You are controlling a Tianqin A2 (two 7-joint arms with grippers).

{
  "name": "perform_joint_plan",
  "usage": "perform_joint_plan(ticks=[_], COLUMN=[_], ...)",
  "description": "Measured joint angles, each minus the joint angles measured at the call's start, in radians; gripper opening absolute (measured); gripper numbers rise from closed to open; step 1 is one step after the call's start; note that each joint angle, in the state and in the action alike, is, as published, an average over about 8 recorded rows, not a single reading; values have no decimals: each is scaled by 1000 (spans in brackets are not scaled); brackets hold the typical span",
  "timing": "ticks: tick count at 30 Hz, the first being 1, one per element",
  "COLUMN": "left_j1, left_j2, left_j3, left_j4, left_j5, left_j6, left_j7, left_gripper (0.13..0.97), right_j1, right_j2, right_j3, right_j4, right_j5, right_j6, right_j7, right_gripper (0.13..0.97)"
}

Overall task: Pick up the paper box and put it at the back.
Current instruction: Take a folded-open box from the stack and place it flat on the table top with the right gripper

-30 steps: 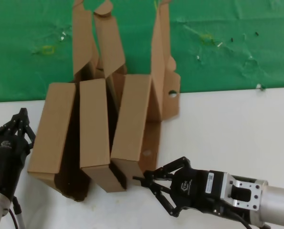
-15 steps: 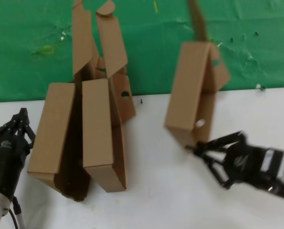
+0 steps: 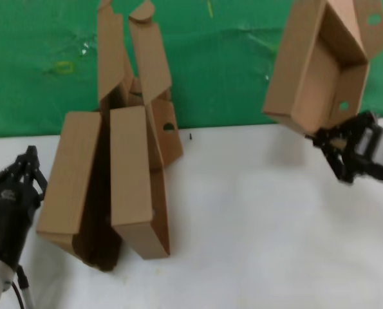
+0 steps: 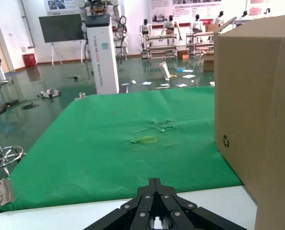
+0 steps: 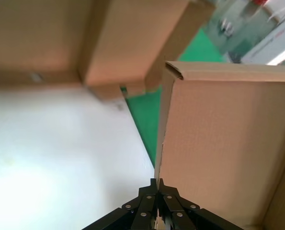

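Note:
The paper box point(image 3: 317, 61), brown cardboard with small round holes, hangs in the air at the right, open side up, in front of the green cloth back point(image 3: 230, 64). My right gripper point(image 3: 320, 136) is shut on its lower wall edge; the right wrist view shows the jaws closed on that thin wall point(image 5: 160, 158), with the gripper point(image 5: 157, 182) below it. My left gripper point(image 3: 29, 153) is shut and empty at the left, beside the other boxes; it also shows in the left wrist view point(image 4: 154, 181).
Two alike brown cardboard boxes point(image 3: 130, 174) point(image 3: 72, 170) stand with lids open at the left, reaching onto the green cloth. One fills the edge of the left wrist view point(image 4: 257, 115). The white tabletop point(image 3: 255, 219) spreads between them and the right arm.
My right gripper has pulled the paper box away from the other two boxes, carried it to the right and raised it toward the green cloth. The left arm has not moved.

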Motion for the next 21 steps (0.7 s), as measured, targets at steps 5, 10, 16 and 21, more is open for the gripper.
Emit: perform_joint_plan(ticks=[5, 10, 16, 21], left_j1=[0, 0, 0, 0], left_j2=[0, 0, 0, 0], left_j3=[0, 0, 0, 0], left_j4=[0, 0, 0, 0], left_j5=[0, 0, 0, 0], left_j6=[0, 0, 0, 0], left_j7=[0, 0, 0, 0], left_gripper=[143, 143, 143, 143], right_j1=[240, 436, 593, 665], right_j2=[-94, -202, -374, -495], right_j3=[-150, -294, -390, -437], right_j4=[-70, -185, -353, -467], right_j5=[-240, -449, -643, -719], right_j6=[-182, -304, -399, -451], right_j7=[90, 151, 140, 108], right_gripper=[149, 149, 149, 149])
